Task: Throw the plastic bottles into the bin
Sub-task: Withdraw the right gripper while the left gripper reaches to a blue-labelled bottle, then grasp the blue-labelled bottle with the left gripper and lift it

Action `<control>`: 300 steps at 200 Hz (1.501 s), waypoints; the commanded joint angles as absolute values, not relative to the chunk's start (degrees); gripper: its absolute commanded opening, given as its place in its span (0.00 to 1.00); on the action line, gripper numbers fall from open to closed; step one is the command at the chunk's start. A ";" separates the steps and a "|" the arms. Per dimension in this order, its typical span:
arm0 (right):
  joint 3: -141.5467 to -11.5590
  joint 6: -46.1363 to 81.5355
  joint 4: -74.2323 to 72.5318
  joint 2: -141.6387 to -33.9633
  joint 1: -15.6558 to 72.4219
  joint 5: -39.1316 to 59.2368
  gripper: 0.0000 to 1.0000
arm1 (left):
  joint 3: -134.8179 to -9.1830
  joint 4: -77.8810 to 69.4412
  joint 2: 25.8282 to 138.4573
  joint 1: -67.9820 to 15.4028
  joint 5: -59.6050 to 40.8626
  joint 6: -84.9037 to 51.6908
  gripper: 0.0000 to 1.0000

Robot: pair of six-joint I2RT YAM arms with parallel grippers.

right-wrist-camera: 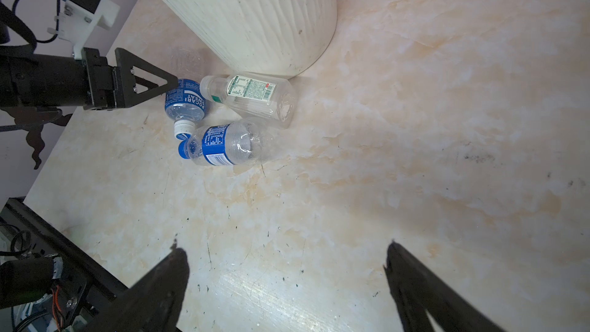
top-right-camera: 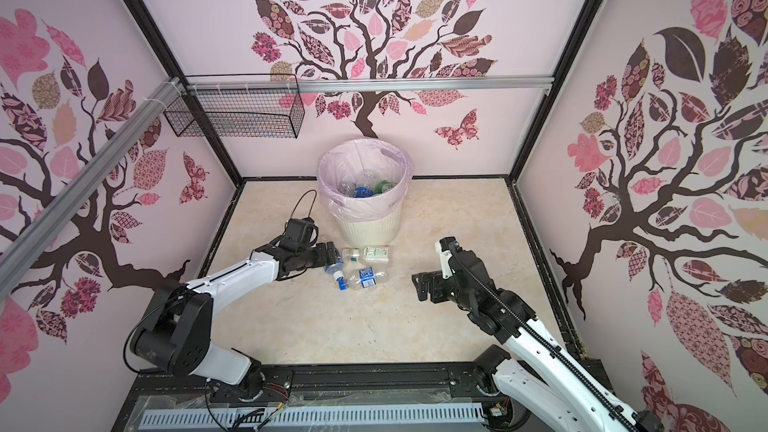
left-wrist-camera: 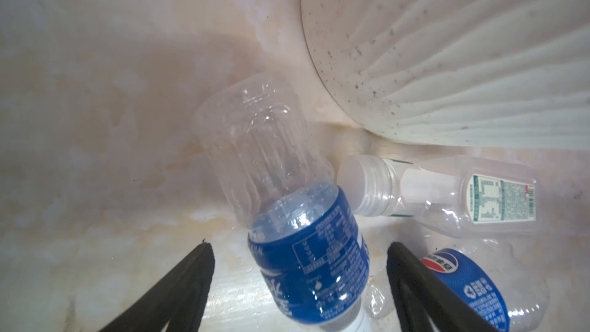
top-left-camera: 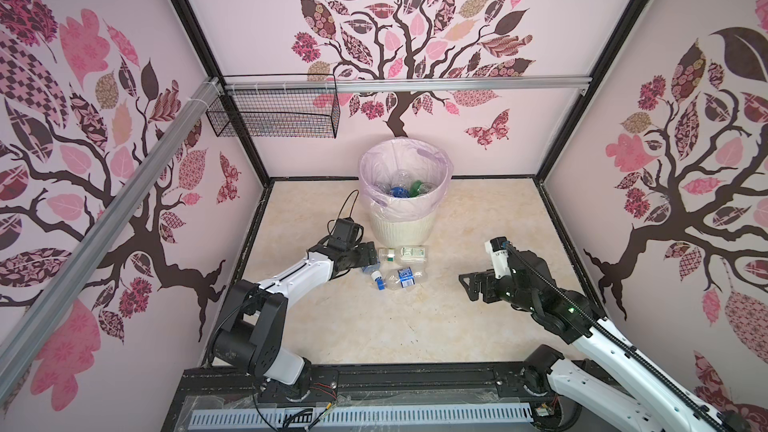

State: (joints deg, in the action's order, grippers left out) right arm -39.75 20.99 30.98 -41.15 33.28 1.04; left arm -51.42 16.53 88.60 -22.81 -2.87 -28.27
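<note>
Blue-labelled bottle (left-wrist-camera: 306,266) lies between your left gripper's (left-wrist-camera: 300,245) parted jaws, axis roughly twelve-to-six; right gripper (top-left-camera: 467,286), wide and empty, sits at three o'clock.

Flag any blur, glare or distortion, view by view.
Both top views: sharp, evenly lit; the wide-angle lens splays the black frame posts. Left wrist view: left gripper soft-edged, bin hazy. Right wrist view: white glare on the marble surface, right gripper blurred.

Three clear plastic bottles (top-left-camera: 399,278) are lying on the marbled table (top-left-camera: 374,326) just before the round ribbed bin (top-left-camera: 401,231), which is holding more bottles (top-left-camera: 398,191).
</note>
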 commanded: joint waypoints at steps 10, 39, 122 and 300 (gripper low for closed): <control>-39.46 21.45 30.92 -40.47 33.22 1.38 0.98 | -53.71 16.26 92.20 -22.68 -3.08 -27.55 0.81; -39.30 21.45 30.80 -40.50 33.22 1.35 0.98 | -52.15 16.22 93.25 -22.68 -1.89 -28.19 0.78; -39.28 21.54 30.95 -40.77 33.22 1.29 0.98 | -45.44 19.88 83.50 -22.50 3.65 -25.29 0.64; -39.20 21.89 31.09 -40.33 33.22 2.55 0.98 | -45.24 23.38 75.76 -22.50 -0.04 -27.88 0.82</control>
State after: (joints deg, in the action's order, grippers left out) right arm -39.72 21.45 30.98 -41.12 33.28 2.20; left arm -40.97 25.74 74.28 -22.74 1.28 -27.11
